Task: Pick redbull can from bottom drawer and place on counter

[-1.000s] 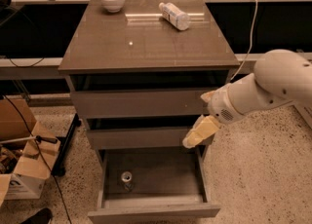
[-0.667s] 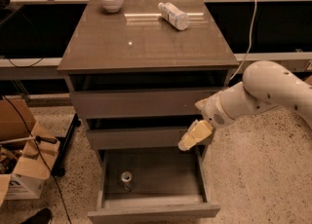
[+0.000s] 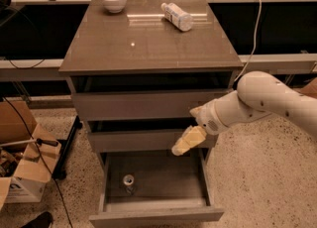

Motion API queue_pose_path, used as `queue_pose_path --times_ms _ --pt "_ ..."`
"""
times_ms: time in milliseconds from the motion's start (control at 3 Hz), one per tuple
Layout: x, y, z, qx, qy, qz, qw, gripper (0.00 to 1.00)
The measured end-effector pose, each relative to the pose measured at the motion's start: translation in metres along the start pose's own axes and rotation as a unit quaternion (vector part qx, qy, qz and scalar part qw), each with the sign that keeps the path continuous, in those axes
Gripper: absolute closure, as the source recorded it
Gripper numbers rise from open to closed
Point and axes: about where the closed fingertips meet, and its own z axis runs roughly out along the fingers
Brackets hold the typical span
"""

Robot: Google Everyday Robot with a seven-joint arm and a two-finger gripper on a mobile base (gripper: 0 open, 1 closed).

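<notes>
Bottom drawer pulled open, with the gripper poised over its far right part.
The redbull can sits inside the drawer, left of centre, apparently upright and untouched. Above and to its right, the tan gripper on the white arm hangs in front of the middle drawer, well apart from the can; it is fully open. Farther back, the counter bears a white bowl and a lying plastic bottle.

No text is showing legibly, even on the clear white-labelled plastic bottle, while the cream gripper is hanging above the open grey-brown bottom drawer.
</notes>
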Motion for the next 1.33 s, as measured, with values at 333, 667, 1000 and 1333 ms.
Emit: queue_pose_path --times_ms 333,667,1000,1333 --pt "-0.011 0.002 0.045 -0.041 -0.044 0.011 0.9982 0.00" --pt "-0.009 0.004 0.089 -0.061 -0.079 0.026 0.9947 0.00" --pt "0.003 0.004 0.134 -0.070 -0.105 0.047 0.9908 0.00" --pt "0.030 0.009 0.190 -0.085 -0.091 0.061 0.9903 0.00"
